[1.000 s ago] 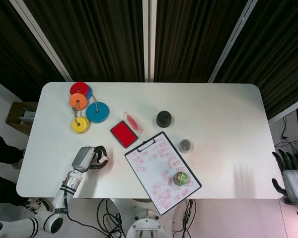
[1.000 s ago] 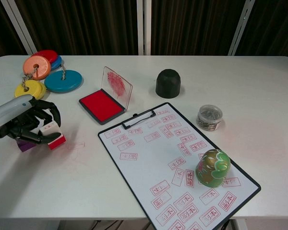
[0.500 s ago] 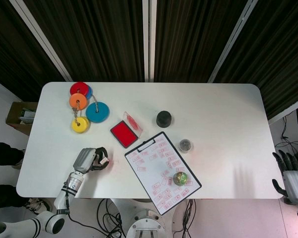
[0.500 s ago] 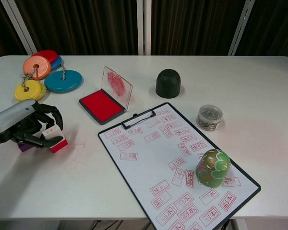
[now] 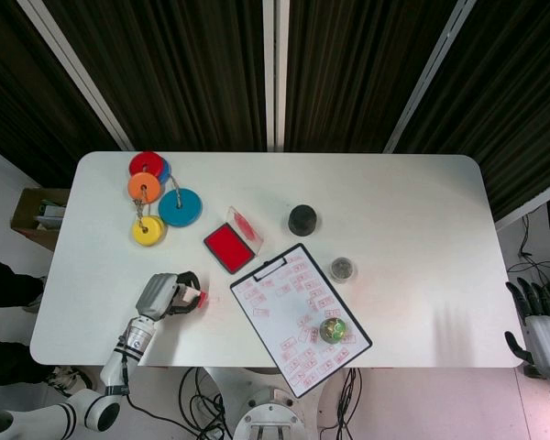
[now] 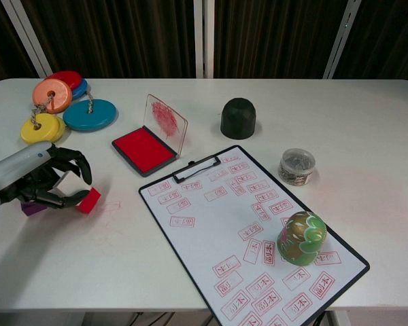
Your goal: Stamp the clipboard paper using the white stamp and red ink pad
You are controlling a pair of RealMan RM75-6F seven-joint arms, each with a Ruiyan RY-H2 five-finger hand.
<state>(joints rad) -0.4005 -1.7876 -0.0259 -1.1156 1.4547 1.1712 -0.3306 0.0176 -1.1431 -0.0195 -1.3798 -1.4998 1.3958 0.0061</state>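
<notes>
The white stamp (image 6: 86,199) lies tipped on the table at the front left, its red face (image 5: 199,295) pointing right. My left hand (image 6: 44,180) (image 5: 165,293) arches over it, fingers lifted and spread; only the thumb seems to touch it. The red ink pad (image 6: 144,149) (image 5: 227,246) sits open to the right, lid upright. The clipboard (image 6: 211,224) (image 5: 275,307) lies diagonally at centre front, its paper covered in several red stamp marks. My right hand (image 5: 541,321) hangs beyond the table's right edge, fingers apart, holding nothing.
A green ornament (image 6: 301,238) stands on the clipboard's lower right. A black cup (image 6: 238,117) and a small jar (image 6: 297,165) sit behind it. Coloured discs on a chain (image 6: 61,102) lie at the back left. A purple block (image 6: 32,208) lies under my left hand.
My left hand lowered the stamp onto the table, then its fingers lifted and spread off it; the stamp has tipped onto its side. The right hand has not moved.
</notes>
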